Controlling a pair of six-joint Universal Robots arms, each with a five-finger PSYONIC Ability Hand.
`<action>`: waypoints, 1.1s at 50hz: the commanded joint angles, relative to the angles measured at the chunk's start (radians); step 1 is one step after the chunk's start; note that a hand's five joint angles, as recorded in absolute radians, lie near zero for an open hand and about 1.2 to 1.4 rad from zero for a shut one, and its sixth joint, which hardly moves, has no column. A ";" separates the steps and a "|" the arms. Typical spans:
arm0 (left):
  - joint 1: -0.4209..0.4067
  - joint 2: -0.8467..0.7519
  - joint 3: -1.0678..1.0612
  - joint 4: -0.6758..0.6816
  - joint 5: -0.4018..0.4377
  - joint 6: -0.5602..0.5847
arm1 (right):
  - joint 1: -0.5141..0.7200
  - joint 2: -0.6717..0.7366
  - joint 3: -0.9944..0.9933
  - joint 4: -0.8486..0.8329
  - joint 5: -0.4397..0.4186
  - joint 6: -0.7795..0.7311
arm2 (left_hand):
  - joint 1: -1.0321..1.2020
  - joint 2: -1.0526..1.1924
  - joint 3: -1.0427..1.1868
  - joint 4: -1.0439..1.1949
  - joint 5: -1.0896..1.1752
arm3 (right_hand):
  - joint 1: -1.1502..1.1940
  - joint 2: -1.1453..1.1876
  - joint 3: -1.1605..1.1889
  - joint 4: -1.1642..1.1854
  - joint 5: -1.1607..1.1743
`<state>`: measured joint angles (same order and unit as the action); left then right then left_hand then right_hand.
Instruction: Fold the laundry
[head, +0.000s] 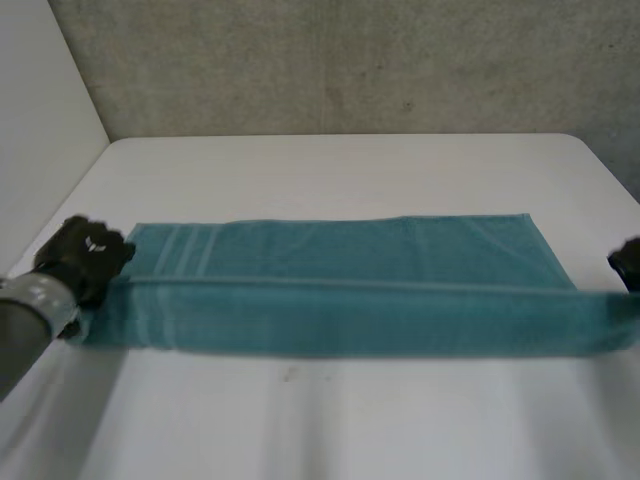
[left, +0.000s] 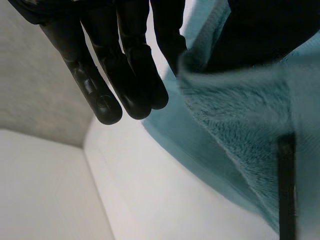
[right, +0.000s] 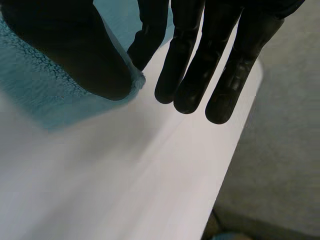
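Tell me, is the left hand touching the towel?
Touching. The left wrist view shows the left hand pinching the towel at its edge, between thumb and a finger.

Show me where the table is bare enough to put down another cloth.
Two bare strips of table: one between the towel's far edge and the wall, one wider between its near fold and the robot. Crowded at the towel's short ends, where the left hand and right hand pinch it.

Teal towel (head: 350, 270), paler stripes (head: 185, 250) one end; white table (head: 350, 170).
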<state>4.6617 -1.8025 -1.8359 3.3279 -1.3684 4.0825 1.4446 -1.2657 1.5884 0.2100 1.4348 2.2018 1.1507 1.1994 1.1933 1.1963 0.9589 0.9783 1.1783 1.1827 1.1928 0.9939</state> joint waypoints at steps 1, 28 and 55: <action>-0.061 -0.237 0.219 0.237 -0.006 -0.011 | 0.134 0.210 -0.217 -0.162 0.042 0.157 | 0.246 0.197 0.203 0.200 0.263 | 0.418 0.218 0.214 0.203 0.228; -0.170 -0.597 0.518 0.469 -0.077 -0.027 | 0.249 0.589 -0.585 -0.534 0.173 0.180 | -0.972 -1.021 -1.015 -1.018 -0.955 | -0.804 -1.004 -1.008 -1.018 -0.994; -0.101 -0.043 0.040 0.335 -0.032 -0.373 | 0.048 0.045 -0.050 -0.096 -0.168 0.457 | -0.964 -1.012 -1.006 -1.009 -0.946 | -0.804 -1.004 -1.008 -1.018 -0.994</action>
<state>4.4995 -1.9018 -1.7770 3.7414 -1.4299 3.8665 1.5392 -1.2342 1.4934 0.0503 1.3133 2.6648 0.1983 0.2078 0.2186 0.2096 0.0463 0.2058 0.2194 0.2145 0.2327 0.0622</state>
